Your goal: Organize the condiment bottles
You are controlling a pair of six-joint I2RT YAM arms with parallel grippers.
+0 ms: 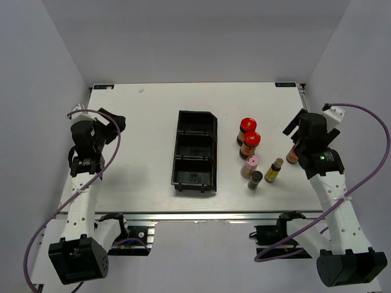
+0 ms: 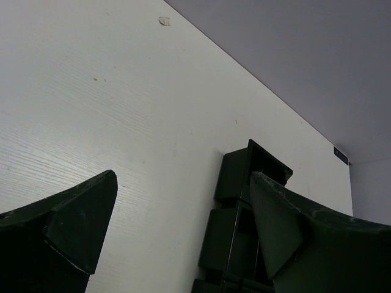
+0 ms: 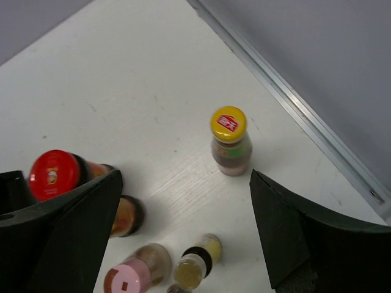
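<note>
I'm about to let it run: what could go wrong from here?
The right gripper, open, hangs near closely grouped bottles; reaching the pink-capped one could tip the black-capped one beside it. The yellow-capped bottle stands nearest the table edge; a nudge might knock it over.

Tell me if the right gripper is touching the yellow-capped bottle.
Apart. The right wrist view shows white table between the yellow-capped bottle and both open fingers of the right gripper.

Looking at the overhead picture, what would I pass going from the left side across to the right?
Left pincer → black bin → pink-capped bottle → slim yellow-labelled bottle → right pincer.
</note>
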